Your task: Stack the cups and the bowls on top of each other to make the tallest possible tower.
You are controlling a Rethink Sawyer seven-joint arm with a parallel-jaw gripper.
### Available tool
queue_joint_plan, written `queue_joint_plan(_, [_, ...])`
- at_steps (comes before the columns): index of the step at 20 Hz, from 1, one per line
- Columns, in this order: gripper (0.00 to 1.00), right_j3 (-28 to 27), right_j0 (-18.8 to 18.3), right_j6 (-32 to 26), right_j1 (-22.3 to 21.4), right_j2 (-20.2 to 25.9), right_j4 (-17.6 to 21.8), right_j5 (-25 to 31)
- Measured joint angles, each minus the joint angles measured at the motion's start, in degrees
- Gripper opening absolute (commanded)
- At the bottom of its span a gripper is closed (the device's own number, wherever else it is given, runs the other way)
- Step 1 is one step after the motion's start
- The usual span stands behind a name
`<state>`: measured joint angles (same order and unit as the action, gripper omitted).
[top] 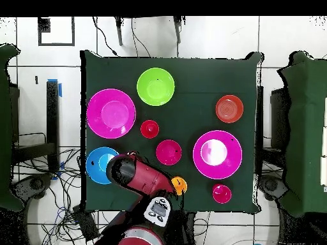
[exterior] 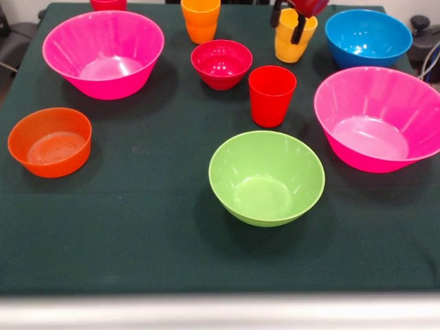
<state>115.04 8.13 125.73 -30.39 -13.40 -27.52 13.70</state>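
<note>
My gripper [exterior: 289, 22] is at the far side, down over the yellow cup [exterior: 294, 47]. It looks open: one black finger [exterior: 277, 14] is outside the cup's left wall and the other hangs over its mouth. The cup stands on the table. In the overhead view the arm [top: 137, 175] hides this cup. The orange cup [exterior: 201, 19] and red cup [exterior: 271, 95] stand upright and apart. The lime-green bowl [exterior: 267, 177] stands alone and empty near the front. The small orange bowl [exterior: 49, 141], crimson bowl [exterior: 221, 63], blue bowl [exterior: 368, 36] and two hot-pink bowls [exterior: 103, 53] [exterior: 378, 117] each stand singly.
A dark green cloth covers the table [exterior: 137, 234]. Another small red-pink vessel [exterior: 108, 3] stands at the far edge; it also shows in the overhead view [top: 221, 193]. The blue bowl is just right of the yellow cup. Cables lie on the floor around the robot's base.
</note>
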Motion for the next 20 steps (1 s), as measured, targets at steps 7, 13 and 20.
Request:
queue_joint_plan(7, [1.00, 0.00, 0.30, 0.00, -0.11, -0.49, 0.00, 0.02])
queue_joint_plan(13, [1.00, 0.00, 0.34, 0.00, -0.53, -1.00, 0.00, 0.66])
queue_joint_plan(20, [1.00, -0.01, 0.34, 0.00, -1.84, -1.53, 0.01, 3.55])
